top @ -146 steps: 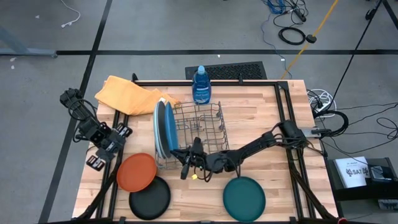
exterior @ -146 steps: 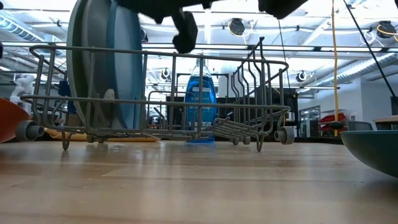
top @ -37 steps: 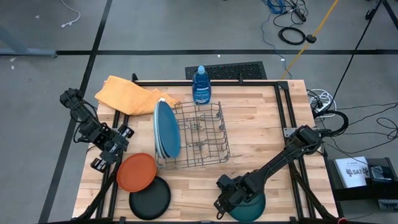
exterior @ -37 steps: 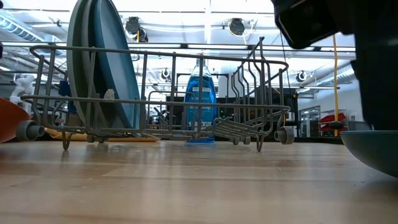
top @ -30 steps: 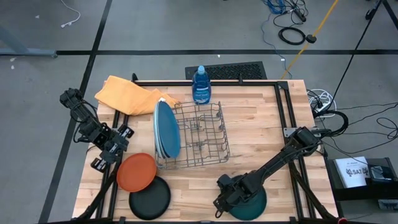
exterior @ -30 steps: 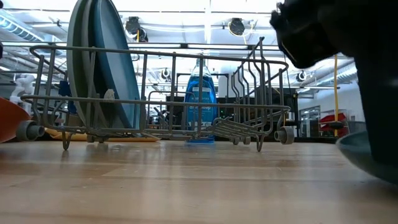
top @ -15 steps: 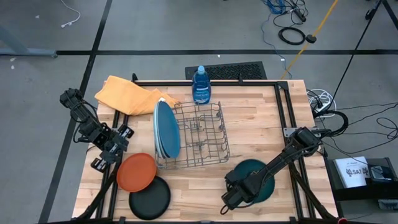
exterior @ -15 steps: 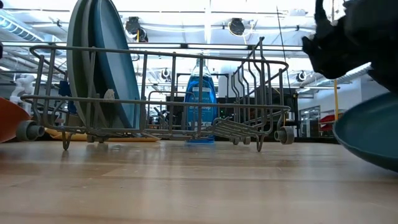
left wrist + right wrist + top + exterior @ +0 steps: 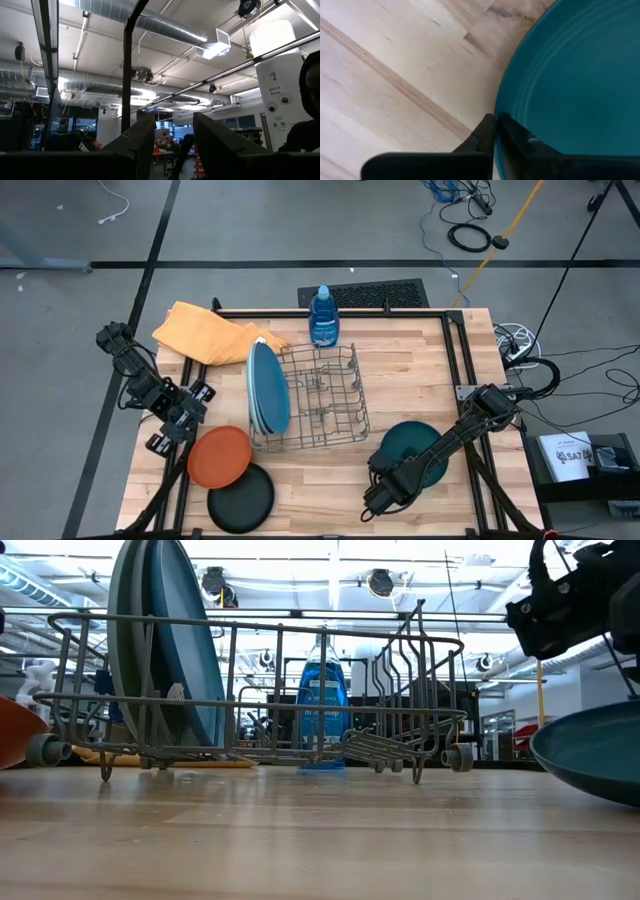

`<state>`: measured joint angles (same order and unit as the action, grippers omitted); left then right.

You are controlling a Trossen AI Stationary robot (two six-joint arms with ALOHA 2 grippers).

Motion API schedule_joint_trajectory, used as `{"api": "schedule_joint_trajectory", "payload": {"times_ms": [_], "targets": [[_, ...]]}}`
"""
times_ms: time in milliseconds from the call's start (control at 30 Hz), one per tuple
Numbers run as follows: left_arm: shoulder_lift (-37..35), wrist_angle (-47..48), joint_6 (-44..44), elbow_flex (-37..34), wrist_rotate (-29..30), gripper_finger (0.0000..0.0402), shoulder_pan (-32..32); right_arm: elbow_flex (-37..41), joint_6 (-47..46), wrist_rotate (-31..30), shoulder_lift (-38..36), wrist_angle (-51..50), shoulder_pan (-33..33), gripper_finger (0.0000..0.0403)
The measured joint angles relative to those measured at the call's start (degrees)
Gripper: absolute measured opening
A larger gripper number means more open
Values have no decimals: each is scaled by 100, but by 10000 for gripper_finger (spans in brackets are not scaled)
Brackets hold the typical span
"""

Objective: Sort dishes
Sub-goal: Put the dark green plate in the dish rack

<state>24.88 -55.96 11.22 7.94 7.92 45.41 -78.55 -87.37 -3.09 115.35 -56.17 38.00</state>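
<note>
My right gripper (image 9: 388,478) is shut on the dark teal plate (image 9: 414,450), which is still on the table right of the wire rack (image 9: 320,395); the plate also shows in the low view (image 9: 592,755). Blue, grey and light blue plates (image 9: 266,388) stand on edge in the rack's left end. The orange plate (image 9: 220,456) and the black plate (image 9: 241,496) lie flat at the near left. My left gripper (image 9: 172,127) is open and empty at the table's left edge (image 9: 158,438), pointing up at the ceiling. My right gripper pinches the teal plate's rim (image 9: 501,131) on its near-left side, with one finger inside the rim and one outside. The fingers (image 9: 485,132) point almost straight down. The plate is tilted but still on the table, and its upper face shows in the low view.
A blue soap bottle (image 9: 323,317) stands at the far edge behind the rack. An orange cloth (image 9: 205,332) lies at the far left corner. Bare wood shows between the rack and the right edge.
My right gripper has slid the teal plate over the table toward the far edge and slightly right. The plate has tipped as it slid.
</note>
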Motion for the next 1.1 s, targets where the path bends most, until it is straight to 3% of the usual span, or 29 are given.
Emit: {"api": "schedule_joint_trajectory", "payload": {"times_ms": [233, 533, 767, 867, 1100], "targets": [[2, -4, -13, 0, 0, 137, -1, -446, -9, -614, -244, -270, 22, 1], [1, -4, -9, 0, 0, 137, -1, -1532, -713, -2086, -807, -1894, 306, 0], [2, -4, 6, 0, 2, 137, -1, -2617, -1050, -4067, -1066, -3054, 747, 0], [1, -6, 10, 0, 2, 137, 0, -3058, -819, -4913, -1077, -3367, 845, 0], [1, -11, 7, 0, 2, 137, -1, -3715, 1249, -6773, -1100, -2947, 700, 0]]}}
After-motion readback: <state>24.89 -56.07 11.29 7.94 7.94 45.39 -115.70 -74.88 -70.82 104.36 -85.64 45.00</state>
